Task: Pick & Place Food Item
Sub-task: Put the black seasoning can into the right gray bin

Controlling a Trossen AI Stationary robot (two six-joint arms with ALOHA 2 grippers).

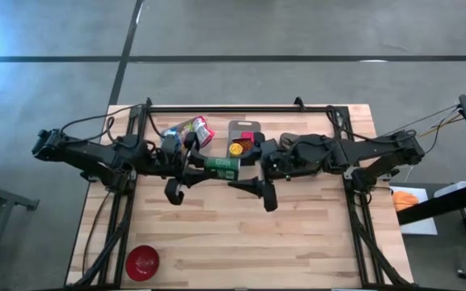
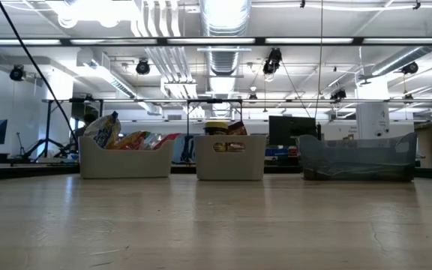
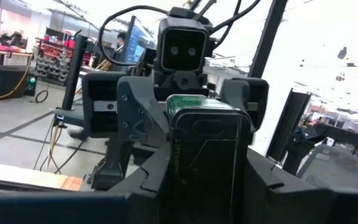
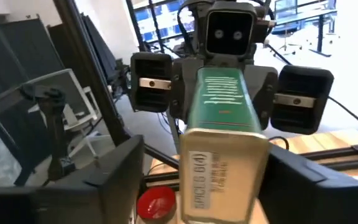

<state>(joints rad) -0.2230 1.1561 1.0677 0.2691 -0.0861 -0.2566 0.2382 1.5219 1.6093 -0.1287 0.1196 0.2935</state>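
The green tin (image 1: 222, 166) hangs above the table's middle, between both arms for a handover: I see my left gripper (image 1: 203, 164) pinching it, my right gripper (image 1: 249, 162) spread around it.

Standing here, I am looking at an industrial lab or workshop: exposed ceiling ducts (image 2: 223, 15) and strip lights (image 2: 328, 40) are running overhead, a polished concrete floor (image 1: 298, 32) is surrounding the workbench (image 1: 241, 234).
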